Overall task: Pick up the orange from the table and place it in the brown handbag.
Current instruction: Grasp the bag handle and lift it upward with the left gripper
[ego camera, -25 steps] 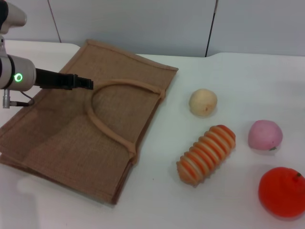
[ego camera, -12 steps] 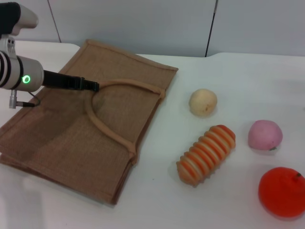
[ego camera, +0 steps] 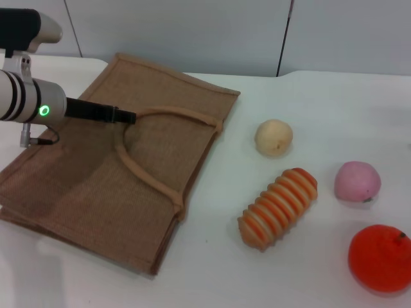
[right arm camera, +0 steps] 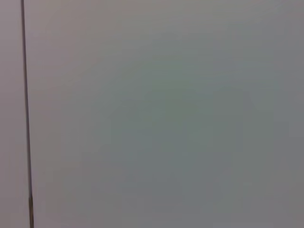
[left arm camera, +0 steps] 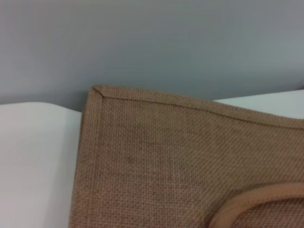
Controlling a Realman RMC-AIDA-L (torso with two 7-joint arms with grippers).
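The orange (ego camera: pixel 380 258) lies on the white table (ego camera: pixel 212 269) at the near right edge of the head view. The brown handbag (ego camera: pixel 96 186) lies flat on the left, one looped handle (ego camera: pixel 173 114) on top of it. My left gripper (ego camera: pixel 128 117) reaches in from the left, low over the bag, its tip at the bend of that handle. The left wrist view shows the bag's far corner (left arm camera: pixel 166 156) and a bit of the handle (left arm camera: pixel 256 202). The right gripper is out of view; its wrist view shows only a plain grey wall.
A beige round fruit (ego camera: pixel 273 137), a pale pink round fruit (ego camera: pixel 357 181) and a ribbed orange-and-cream oblong item (ego camera: pixel 279 206) lie between the bag and the orange. A grey wall stands behind the table.
My left arm has moved right over the bag, bringing its gripper tip up to the handle's bend. The fruits and the bag have not moved.
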